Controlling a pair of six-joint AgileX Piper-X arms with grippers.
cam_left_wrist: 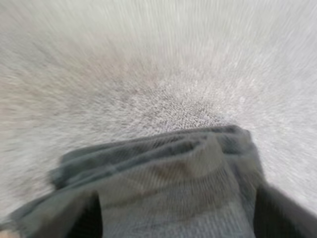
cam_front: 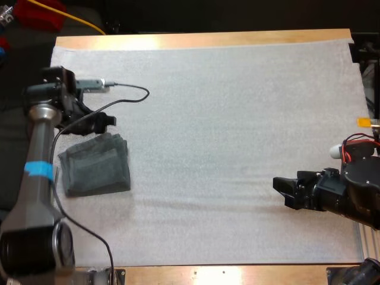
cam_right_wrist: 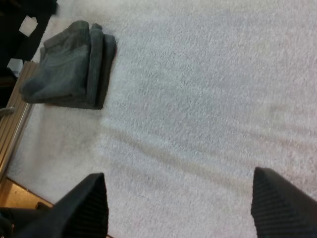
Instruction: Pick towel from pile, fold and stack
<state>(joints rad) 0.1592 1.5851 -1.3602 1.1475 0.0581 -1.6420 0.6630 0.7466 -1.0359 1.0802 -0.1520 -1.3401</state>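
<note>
A folded stack of dark grey-green towels (cam_front: pixel 95 166) lies at the left side of the white mat, its layered edges showing. My left gripper (cam_front: pixel 102 121) hovers just past the stack's far edge. In the left wrist view its fingers (cam_left_wrist: pixel 85 218) stand wide apart above the stack (cam_left_wrist: pixel 168 168), so my left gripper (cam_left_wrist: pixel 176 198) is open; that view is streaked by motion. My right gripper (cam_front: pixel 284 191) is high over the bare mat at the right, far from the towels. In its wrist view, my right gripper (cam_right_wrist: pixel 181 183) is open with nothing between the fingers, and the stack (cam_right_wrist: pixel 69 69) lies far off.
The white mat (cam_front: pixel 237 119) covers nearly the whole wooden table. The stack sits close to the mat's left border, where a grooved metal rail (cam_right_wrist: pixel 12 134) runs. Open mat stretches between the two arms.
</note>
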